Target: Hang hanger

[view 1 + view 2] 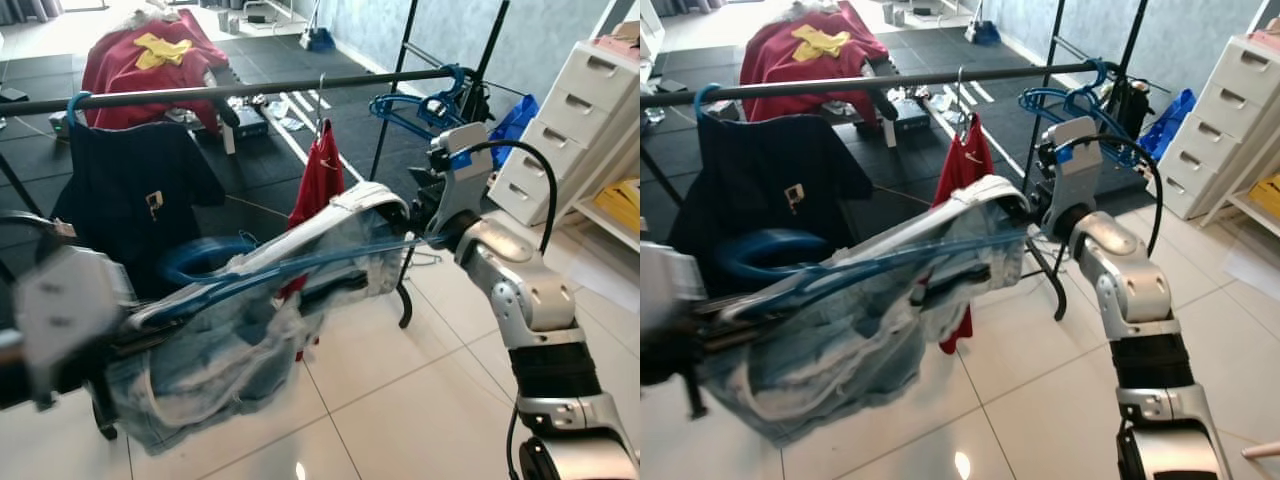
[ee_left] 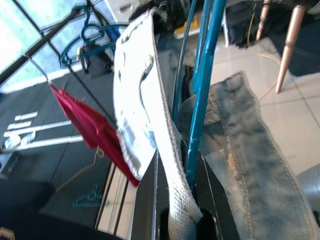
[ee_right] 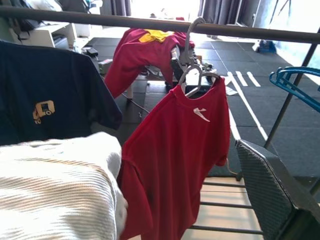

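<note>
A blue hanger (image 1: pixel 300 262) carries pale denim jeans (image 1: pixel 230 350) and lies almost level between my two arms, below the black rail (image 1: pixel 250 90). Its hook (image 1: pixel 205 258) is near my blurred left gripper (image 1: pixel 135 325), which is shut on the hanger bar (image 2: pixel 200 110) and the white waistband (image 2: pixel 142 100). My right gripper (image 1: pixel 418 228) is at the far end of the waistband. One finger (image 3: pixel 270 190) stands well clear of the white cloth (image 3: pixel 55 195), which covers the other finger.
On the rail hang a navy T-shirt (image 1: pixel 130 190) at the left, a red T-shirt (image 1: pixel 318 180) in the middle and empty blue hangers (image 1: pixel 420 110) at the right. White drawers (image 1: pixel 570 130) stand at the right. A red cloth (image 1: pixel 150 55) lies behind.
</note>
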`<state>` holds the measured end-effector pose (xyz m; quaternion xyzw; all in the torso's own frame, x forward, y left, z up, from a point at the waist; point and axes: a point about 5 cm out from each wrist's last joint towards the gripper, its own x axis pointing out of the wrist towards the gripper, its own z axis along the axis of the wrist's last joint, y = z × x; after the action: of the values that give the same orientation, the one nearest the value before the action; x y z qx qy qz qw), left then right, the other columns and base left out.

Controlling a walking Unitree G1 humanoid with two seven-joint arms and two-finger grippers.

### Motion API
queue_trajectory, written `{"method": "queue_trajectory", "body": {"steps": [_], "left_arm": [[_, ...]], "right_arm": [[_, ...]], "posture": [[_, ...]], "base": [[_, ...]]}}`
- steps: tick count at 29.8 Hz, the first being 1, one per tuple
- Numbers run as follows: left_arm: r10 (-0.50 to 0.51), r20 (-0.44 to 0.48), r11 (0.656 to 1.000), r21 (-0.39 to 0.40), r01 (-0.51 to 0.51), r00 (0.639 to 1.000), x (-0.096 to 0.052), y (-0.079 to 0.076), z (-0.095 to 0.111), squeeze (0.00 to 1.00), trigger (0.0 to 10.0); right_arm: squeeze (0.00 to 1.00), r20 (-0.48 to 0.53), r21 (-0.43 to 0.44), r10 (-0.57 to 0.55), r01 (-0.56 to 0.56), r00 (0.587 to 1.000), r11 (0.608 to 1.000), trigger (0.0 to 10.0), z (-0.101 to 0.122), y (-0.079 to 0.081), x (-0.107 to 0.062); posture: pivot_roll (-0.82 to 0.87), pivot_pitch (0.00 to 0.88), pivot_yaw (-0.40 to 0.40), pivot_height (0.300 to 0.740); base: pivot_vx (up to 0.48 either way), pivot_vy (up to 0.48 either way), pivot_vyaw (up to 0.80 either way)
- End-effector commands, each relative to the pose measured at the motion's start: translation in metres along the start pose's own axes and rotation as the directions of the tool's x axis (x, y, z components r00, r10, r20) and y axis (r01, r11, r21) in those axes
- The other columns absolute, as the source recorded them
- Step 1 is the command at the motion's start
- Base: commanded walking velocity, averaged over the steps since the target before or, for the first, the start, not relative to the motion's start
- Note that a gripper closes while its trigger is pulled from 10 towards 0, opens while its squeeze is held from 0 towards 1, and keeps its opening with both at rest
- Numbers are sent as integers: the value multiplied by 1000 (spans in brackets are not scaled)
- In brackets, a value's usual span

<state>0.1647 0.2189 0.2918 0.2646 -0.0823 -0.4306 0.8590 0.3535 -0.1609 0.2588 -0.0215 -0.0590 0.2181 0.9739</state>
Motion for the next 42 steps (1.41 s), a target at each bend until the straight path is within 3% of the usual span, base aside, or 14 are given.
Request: {"method": "queue_trajectory", "body": {"steps": [1, 5, 9, 12, 16, 17, 19, 21, 22, 24, 25, 31, 41, 42], "left_arm": [[43, 101, 999, -22, -41, 994, -7, 4, 4, 0, 10000], [207, 265, 975, -135, -177, 942, 0, 16, 0, 0, 10000], [265, 304, 959, -181, -218, 915, 5, 20, -2, 0, 10000], [465, 397, 848, -458, -268, 791, 45, 19, -16, 0, 10000], [465, 397, 848, -458, -268, 791, 45, 19, -16, 0, 10000], [473, 392, 831, -496, -252, 789, 58, 14, -19, 0, 10000], [404, 309, 854, -464, -235, 861, 66, 12, -29, 0, 10000], [404, 309, 854, -464, -235, 861, 66, 12, -29, 0, 10000], [374, 270, 868, -439, -232, 887, 64, 13, -33, 0, 10000], [374, 270, 868, -439, -232, 887, 64, 13, -33, 0, 10000], [346, 234, 881, -415, -228, 909, 62, 13, -36, 0, 10000], [249, 181, 917, -361, -171, 951, 61, 5, -39, 0, 10000], [177, 215, 935, -342, -95, 961, 72, -6, -28, 0, 10000], [143, 233, 940, -336, -58, 962, 76, -11, -24, 0, 10000]], "right_arm": [[0, -8, 38, -68, 68, 998, 997, 10000, -3, -14, -4], [0, -18, 94, -9, 11, 1000, 995, 10000, -9, -1, -3], [0, -21, 109, 13, -11, 1000, 994, 10000, -12, 4, -2], [0, -35, 146, 253, -246, 967, 958, 10000, -24, 48, -5], [0, -35, 146, 253, -246, 967, 958, 10000, -24, 48, -5], [0, -27, 146, 358, -351, 933, 925, 10000, -25, 64, -10], [0, 72, 226, 529, -530, 846, 817, 10000, -15, 66, -28], [0, 72, 226, 529, -530, 846, 817, 10000, -15, 66, -28], [1000, 140, 270, 538, -555, 831, 787, 10000, -8, 59, -32], [1000, 140, 270, 538, -555, 831, 787, 10000, -8, 59, -32], [1000, 229, 327, 554, -599, 801, 731, 10000, 1, 50, -39], [1000, 468, 390, 554, -723, 689, 570, 10000, 23, 21, -67], [1000, 496, 399, 611, -787, 617, 470, 10000, 17, 22, -82], [0, 470, 404, 660, -808, 586, 429, 10000, 12, 31, -85]], "posture": [[-49, 76, -63, 740], [-48, 79, -60, 740], [-47, 78, -58, 740], [-49, 82, -53, 740], [-49, 82, -53, 740], [-55, 81, -52, 740], [-44, 84, -48, 740], [-44, 84, -48, 740], [-43, 86, -45, 740], [-43, 86, -45, 740], [-39, 86, -44, 740], [-43, 91, -43, 740], [-37, 87, -43, 740], [-36, 87, -41, 740]], "base": [[0, 0, 0], [0, 0, 0], [0, 0, 0], [0, 0, 0], [0, 0, 0], [0, 0, 0], [0, 0, 0], [0, 0, 0], [0, 0, 0], [0, 0, 0], [0, 0, 0], [0, 0, 0], [0, 0, 0], [0, 0, 0]]}}
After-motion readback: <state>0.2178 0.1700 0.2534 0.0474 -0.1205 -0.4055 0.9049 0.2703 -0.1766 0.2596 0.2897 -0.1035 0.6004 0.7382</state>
